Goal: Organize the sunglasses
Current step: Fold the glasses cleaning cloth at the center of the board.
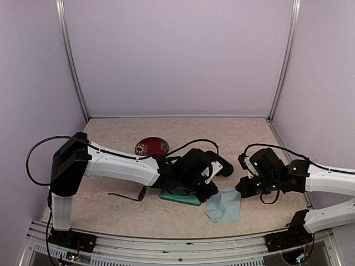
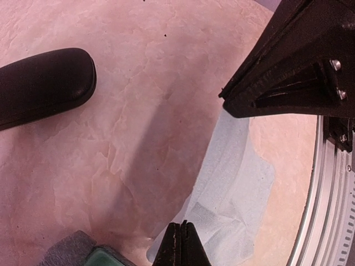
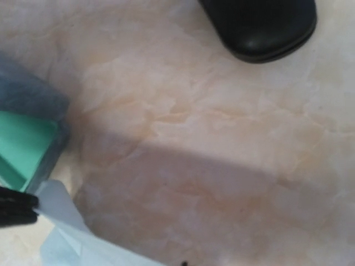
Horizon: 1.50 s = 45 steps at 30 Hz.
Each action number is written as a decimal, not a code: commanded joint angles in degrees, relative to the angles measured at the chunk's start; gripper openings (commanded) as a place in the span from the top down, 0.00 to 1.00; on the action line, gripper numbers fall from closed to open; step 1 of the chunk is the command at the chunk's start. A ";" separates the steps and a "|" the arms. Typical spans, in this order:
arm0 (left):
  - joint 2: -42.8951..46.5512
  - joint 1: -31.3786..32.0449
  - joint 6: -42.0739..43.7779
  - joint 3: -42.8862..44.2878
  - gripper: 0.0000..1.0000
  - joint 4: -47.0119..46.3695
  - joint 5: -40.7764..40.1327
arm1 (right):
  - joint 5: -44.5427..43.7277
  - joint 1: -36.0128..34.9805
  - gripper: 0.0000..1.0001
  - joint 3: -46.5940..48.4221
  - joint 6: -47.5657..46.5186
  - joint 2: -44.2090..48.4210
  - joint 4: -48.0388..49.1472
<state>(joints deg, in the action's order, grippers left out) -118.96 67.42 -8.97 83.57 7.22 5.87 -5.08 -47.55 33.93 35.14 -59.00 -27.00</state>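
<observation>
Showing sunglasses (image 1: 137, 194) only overhead | left wrist: cloth (image 2: 233, 188), black case (image 2: 39, 83)

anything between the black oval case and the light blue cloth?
No, just bare tabletop between the black oval case and the light blue cloth, nothing lying on it. The left wrist view shows it.
</observation>
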 commanded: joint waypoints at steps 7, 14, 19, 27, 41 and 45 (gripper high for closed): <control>-4.97 -2.43 1.58 6.15 1.00 0.37 1.88 | 0.40 4.55 1.00 -1.19 -3.71 -4.68 1.95; -6.86 -3.16 2.40 7.75 1.00 0.02 2.37 | 0.85 7.02 1.00 -1.98 -5.37 -5.99 4.79; -7.34 -3.44 2.60 7.77 1.00 -0.11 2.00 | 0.86 8.22 1.00 -1.71 -6.03 -6.21 5.05; -5.73 -3.10 3.05 4.99 1.00 -0.57 1.54 | 4.54 8.39 1.00 -2.72 -5.99 -6.57 5.77; -4.22 -1.21 2.61 1.55 1.00 -1.89 0.92 | 9.80 8.27 1.00 -7.11 -3.13 -1.96 6.83; -4.19 -0.93 2.51 1.04 1.00 -2.31 0.20 | 10.26 8.26 1.00 -7.81 -2.91 -1.30 6.99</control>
<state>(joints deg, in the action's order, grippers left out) -124.40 65.84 -6.13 86.06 5.10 6.72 4.01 -39.72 27.14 31.24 -61.45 -20.27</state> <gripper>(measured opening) 0.005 0.006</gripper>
